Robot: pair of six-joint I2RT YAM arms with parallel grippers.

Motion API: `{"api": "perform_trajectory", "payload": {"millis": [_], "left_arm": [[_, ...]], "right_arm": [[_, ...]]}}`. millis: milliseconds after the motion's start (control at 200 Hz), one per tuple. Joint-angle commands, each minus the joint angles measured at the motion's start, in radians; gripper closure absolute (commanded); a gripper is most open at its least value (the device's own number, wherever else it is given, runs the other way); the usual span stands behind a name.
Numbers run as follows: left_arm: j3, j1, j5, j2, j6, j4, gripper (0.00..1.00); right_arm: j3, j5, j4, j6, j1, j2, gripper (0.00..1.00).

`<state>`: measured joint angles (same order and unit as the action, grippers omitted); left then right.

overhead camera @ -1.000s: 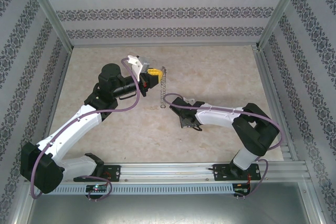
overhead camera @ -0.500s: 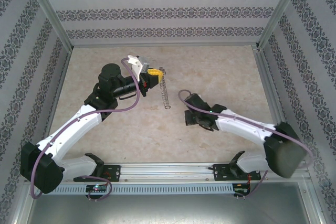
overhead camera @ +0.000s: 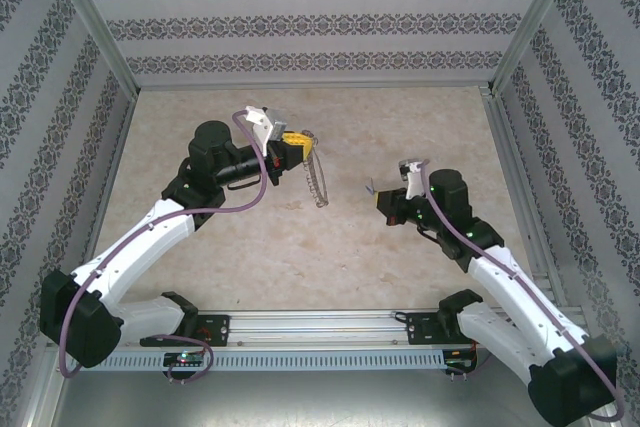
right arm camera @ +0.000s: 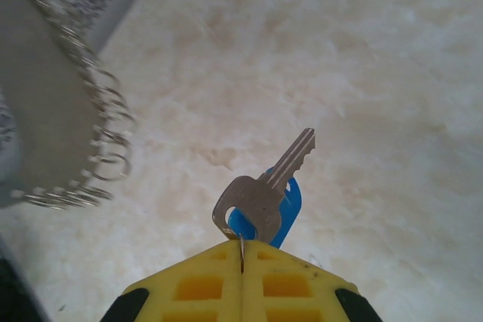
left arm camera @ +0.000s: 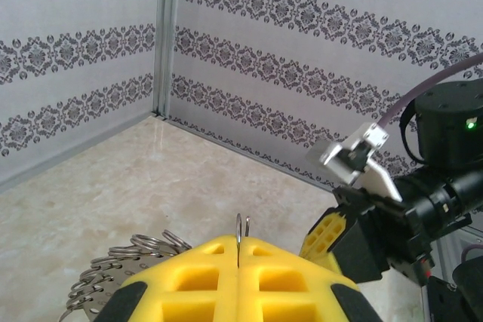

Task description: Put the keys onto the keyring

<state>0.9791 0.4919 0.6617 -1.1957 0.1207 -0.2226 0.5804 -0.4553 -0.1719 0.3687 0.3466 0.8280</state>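
My left gripper (overhead camera: 297, 140) (left arm camera: 238, 250) is shut on a thin wire loop of the keyring (overhead camera: 318, 181). The keyring hangs below it as a floppy silver string of small rings with a pale band. Its coils (left arm camera: 113, 271) show at the lower left of the left wrist view. My right gripper (overhead camera: 384, 198) (right arm camera: 241, 249) is off the table to the right of the keyring and apart from it. It is shut on a small wire ring that carries the keys (right arm camera: 266, 190): a silver key with a blue plastic piece (right arm camera: 291, 203) behind it. The keyring (right arm camera: 79, 130) hangs at the left of the right wrist view.
The beige marbled tabletop (overhead camera: 400, 127) lies inside patterned walls with metal corner posts (overhead camera: 90, 27). An aluminium rail (overhead camera: 320, 325) at the near edge holds both arm bases. The right arm's wrist and yellow finger (left arm camera: 324, 233) stand close to the left gripper's right side.
The right arm has swung from low near the table's middle up and to the right, with the keys lifted in its gripper. The hanging keyring has swayed slightly; the left arm has barely moved.
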Motion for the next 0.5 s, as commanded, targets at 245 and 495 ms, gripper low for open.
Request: {"api": "perform_trajectory", "payload": {"millis": [245, 495], "left_arm": [[0.009, 0.008, 0.049, -0.01, -0.003, -0.07, 1.0], [0.017, 0.009, 0.045, -0.014, -0.009, -0.057, 1.0]], "right_arm": [[0.021, -0.287, 0.1, -0.025, -0.063, -0.025, 1.0], [0.042, -0.197, 0.01, -0.054, -0.058, 0.034, 1.0]]}}
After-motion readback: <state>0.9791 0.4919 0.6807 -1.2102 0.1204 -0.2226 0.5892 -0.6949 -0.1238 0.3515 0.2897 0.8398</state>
